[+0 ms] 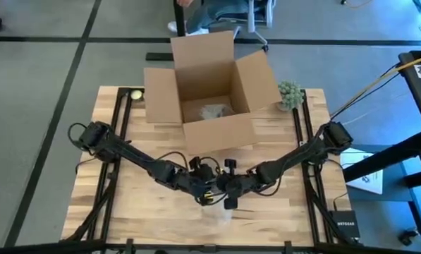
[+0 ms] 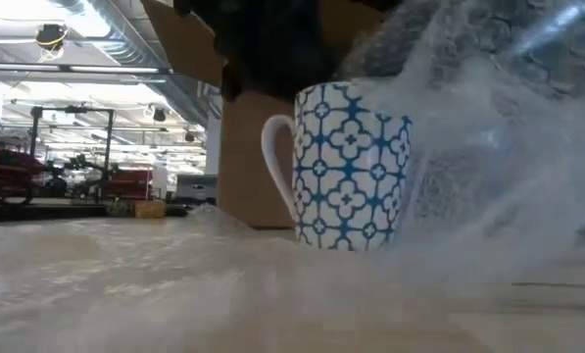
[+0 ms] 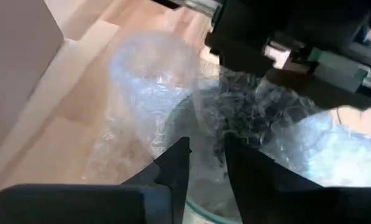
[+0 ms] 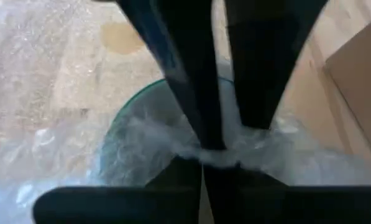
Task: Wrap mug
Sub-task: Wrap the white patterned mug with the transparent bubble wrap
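Observation:
A white mug (image 2: 356, 167) with a blue pattern stands upright on a sheet of bubble wrap (image 2: 125, 284), its handle (image 2: 275, 162) toward the low view's left. One side of the wrap (image 2: 488, 127) is raised and drawn over the mug's top. Both grippers meet above the mug near the table's front middle: my left gripper (image 1: 207, 190) (image 3: 206, 149) and my right gripper (image 1: 223, 190) (image 4: 205, 171). My right gripper is shut on the gathered wrap; my left gripper's fingers stand apart. In the right wrist view the mug's rim (image 4: 126, 106) shows below the wrap. My left gripper has a gathered bunch of the wrap (image 3: 207, 134) between its two fingers, which slant down over the mug's mouth. One layer or several cannot be told. My right gripper pinches the bunched wrap (image 4: 219, 155) at its fingertips, right beside the left fingers (image 4: 197, 93). The wrap is held up above the rim while the sheet's lower part lies on the table.
An open cardboard box (image 1: 210, 85) stands at the table's far middle with crumpled wrap inside. A small green plant (image 1: 290, 94) sits to its right and a small yellowish ball (image 1: 135, 93) to its left. Bare wood (image 1: 125, 204) lies to both sides of the grippers.

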Robot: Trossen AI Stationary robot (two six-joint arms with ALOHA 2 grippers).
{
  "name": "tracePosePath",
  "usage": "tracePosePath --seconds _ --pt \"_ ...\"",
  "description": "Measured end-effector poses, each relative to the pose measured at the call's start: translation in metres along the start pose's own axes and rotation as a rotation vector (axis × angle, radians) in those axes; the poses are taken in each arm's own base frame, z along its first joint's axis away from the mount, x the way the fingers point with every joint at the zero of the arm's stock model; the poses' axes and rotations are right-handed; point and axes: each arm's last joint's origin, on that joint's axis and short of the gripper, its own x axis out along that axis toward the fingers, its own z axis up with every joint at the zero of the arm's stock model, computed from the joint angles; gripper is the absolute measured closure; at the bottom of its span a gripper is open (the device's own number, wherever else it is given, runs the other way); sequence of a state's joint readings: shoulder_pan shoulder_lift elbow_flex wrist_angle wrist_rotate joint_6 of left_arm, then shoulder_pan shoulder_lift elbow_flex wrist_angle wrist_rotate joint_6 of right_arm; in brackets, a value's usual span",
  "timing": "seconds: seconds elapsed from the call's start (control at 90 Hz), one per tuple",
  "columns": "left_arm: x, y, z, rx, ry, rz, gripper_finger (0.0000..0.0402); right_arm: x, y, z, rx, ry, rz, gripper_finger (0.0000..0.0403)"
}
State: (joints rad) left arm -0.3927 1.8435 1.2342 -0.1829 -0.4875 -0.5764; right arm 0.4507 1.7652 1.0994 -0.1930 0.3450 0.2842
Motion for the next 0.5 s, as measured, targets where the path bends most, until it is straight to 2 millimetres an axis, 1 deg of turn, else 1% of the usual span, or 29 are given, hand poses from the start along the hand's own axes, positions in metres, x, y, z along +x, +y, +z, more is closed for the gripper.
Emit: tracePosePath --seconds 0.133,0.333,0.5 --pt "0.003 0.0 -0.003 0.007 0.013 0.002 0.0314 -0.006 0.001 0.008 -0.011 0.029 0.007 0.0402" --pt "0.003 0.001 -0.004 0.014 0.018 0.009 0.0314 -0.029 -0.001 0.033 -0.042 0.114 -0.017 0.0402" --pt "0.004 0.001 -0.004 0.014 0.017 0.009 0.0314 -0.043 -0.002 0.045 -0.077 0.176 -0.035 0.0402"
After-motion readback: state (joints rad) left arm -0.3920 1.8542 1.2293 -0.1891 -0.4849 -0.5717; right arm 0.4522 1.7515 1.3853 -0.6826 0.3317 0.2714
